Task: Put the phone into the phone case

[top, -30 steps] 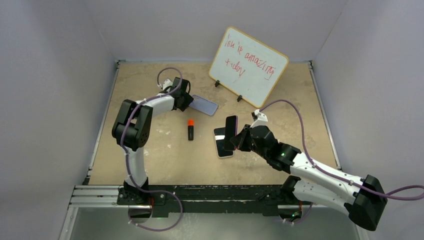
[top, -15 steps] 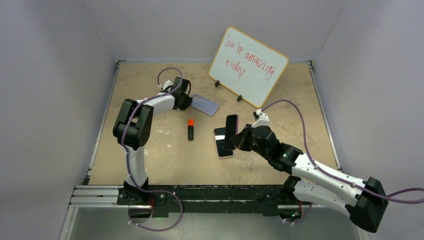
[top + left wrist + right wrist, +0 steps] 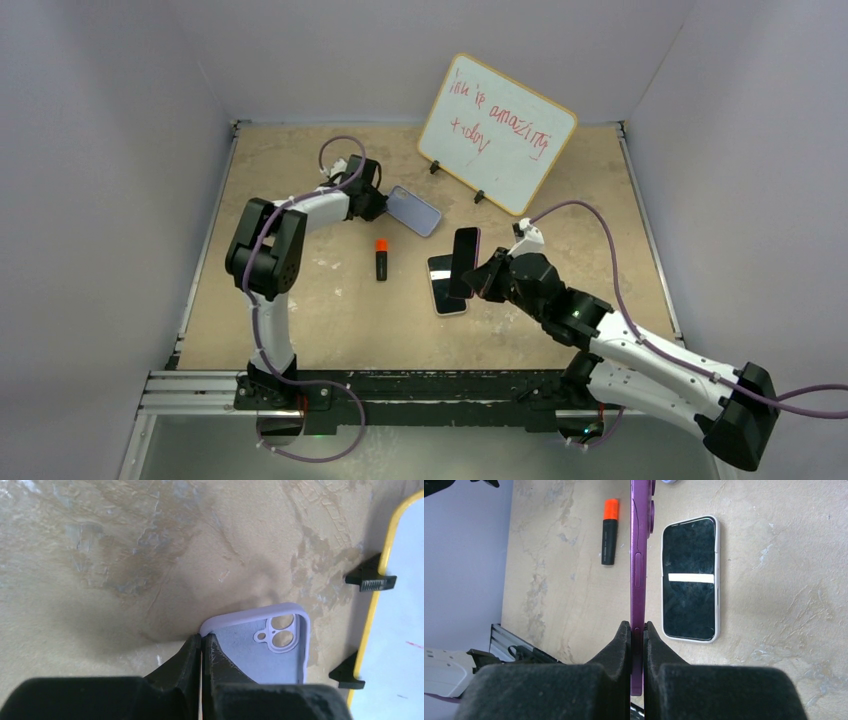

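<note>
Purple phone (image 3: 639, 540) pinched edge-up in right gripper (image 3: 638, 626) | left gripper (image 3: 202, 639) clamps phone case (image 3: 250, 660) rim, arm outstretched

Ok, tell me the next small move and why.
Probably carry the purple phone, clamped on edge in the right gripper, across toward the phone case, which the left gripper pinches by its rim. Both are already gripped yet well apart in the top view, so closing that gap comes before any seating.

The phone (image 3: 639, 555) — purple-sided, dark-faced — stands on edge, off the table; the lavender phone case (image 3: 270, 667) faces hollow-up, perhaps slightly raised.
</note>
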Tool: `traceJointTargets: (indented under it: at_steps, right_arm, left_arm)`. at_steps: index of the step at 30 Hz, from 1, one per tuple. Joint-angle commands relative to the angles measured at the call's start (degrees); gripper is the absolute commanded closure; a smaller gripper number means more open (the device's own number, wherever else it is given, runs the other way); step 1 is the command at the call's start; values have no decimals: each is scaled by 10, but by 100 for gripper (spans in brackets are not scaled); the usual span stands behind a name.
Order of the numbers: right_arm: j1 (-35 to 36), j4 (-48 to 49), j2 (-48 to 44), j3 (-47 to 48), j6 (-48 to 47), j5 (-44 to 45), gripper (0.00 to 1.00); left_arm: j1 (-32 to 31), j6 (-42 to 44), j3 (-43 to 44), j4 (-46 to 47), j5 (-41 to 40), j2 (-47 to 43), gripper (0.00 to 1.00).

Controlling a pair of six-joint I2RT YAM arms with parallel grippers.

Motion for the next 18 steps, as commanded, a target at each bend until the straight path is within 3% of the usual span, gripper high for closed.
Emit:
traceJointTargets:
  at_steps: [1,12,18]
  right_arm:
    - [-1,12,-32,31,12,23,100]
    - [-1,-64,-68,98,-13,-18,100]
    - [-1,-31,-74,105,-17,-96,100]
  left_arm:
    - [2,24,-12,34,30,-66,100]
    - [11,144,-19,-92,42,-206,100]
    - [8,239,-51,-183,98,-286,100]
